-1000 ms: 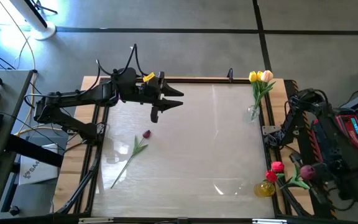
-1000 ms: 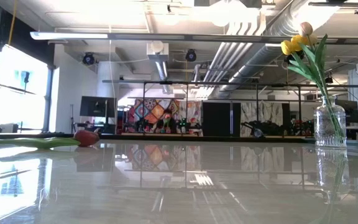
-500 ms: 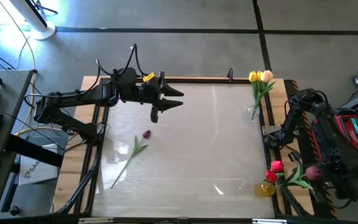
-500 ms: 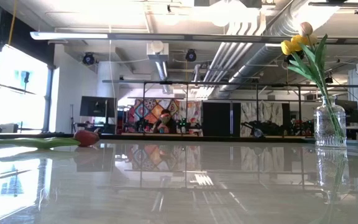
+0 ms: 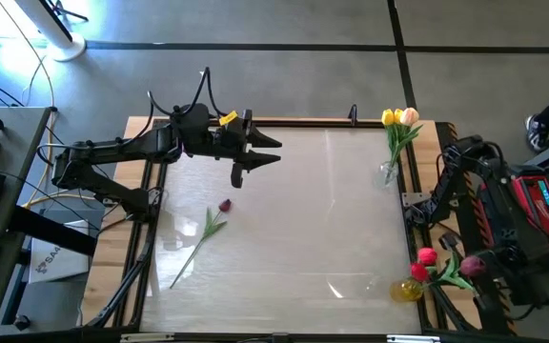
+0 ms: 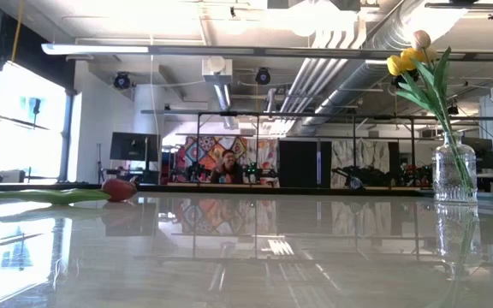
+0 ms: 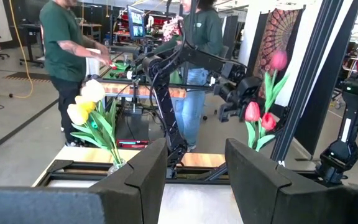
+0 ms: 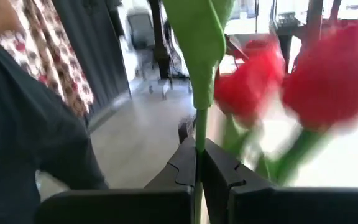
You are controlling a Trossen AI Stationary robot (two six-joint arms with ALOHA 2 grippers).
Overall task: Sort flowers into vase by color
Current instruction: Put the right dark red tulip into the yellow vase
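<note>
One flower (image 5: 203, 237) lies on the table (image 5: 294, 219) near my left side, with two vases (image 5: 389, 172) along the right edge.

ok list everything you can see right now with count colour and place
clear vase: one, glass, far right side of the table, holding two yellow tulips and a peach tulip
yellow vase: one, near right corner, holding two red tulips
dark maroon tulip: one, lying flat on the table's left half, green stem running toward the near left
pink tulip: one, stem clamped in the right gripper, beside the yellow vase
table: one, glossy pale top with wooden edges
people: two, in green tops, standing in the room beyond the table
left gripper: one, dark, open, hovering over the table's far left part
right gripper: one, dark, shut on the pink tulip, off the table's right edge
</note>
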